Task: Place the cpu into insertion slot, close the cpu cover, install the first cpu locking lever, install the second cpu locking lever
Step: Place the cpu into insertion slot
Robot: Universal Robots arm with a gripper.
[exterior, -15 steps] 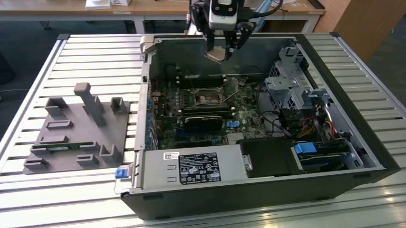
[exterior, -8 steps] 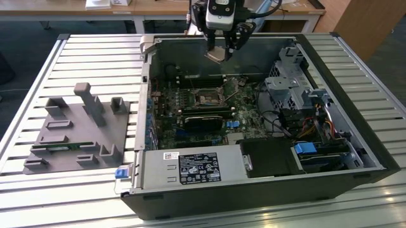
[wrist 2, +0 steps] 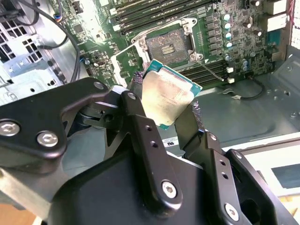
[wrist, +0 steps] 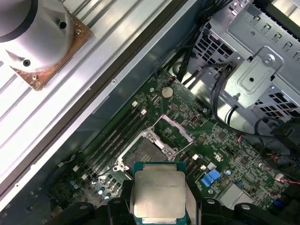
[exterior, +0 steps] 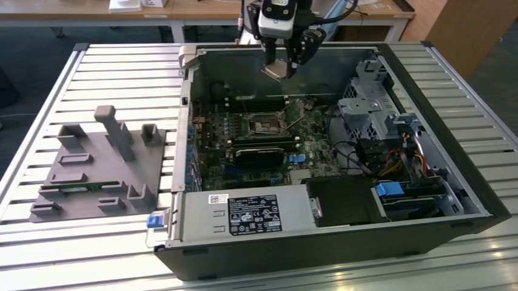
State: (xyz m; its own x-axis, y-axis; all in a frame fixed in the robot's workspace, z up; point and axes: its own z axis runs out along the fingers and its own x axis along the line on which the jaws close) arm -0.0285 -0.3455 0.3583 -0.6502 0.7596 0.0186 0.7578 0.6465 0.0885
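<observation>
One slatted metal tabletop [exterior: 121, 66] under it all. On it, a big open computer case [exterior: 324, 245]. At nine o'clock from the case in the exterior view, a grey plastic holder [exterior: 97, 163] with posts sticking up. Inside the case, a green board [exterior: 212, 173] lying flat. At twelve o'clock over the case in the exterior view, the black gripper [exterior: 285, 68], hanging above the board and not touching it. At six o'clock from the gripper, near the middle of the board, the insertion slot [wrist: 143, 151], dark and bare. Right beside the slot, the cpu cover [wrist: 177, 128], flipped up and open. Smallest of all, the cpu [wrist 2: 168, 98], pinched by two edges between the narrow fingers [wrist 2: 139, 123], silvery face tilted, up in the air, well apart from the slot.
</observation>
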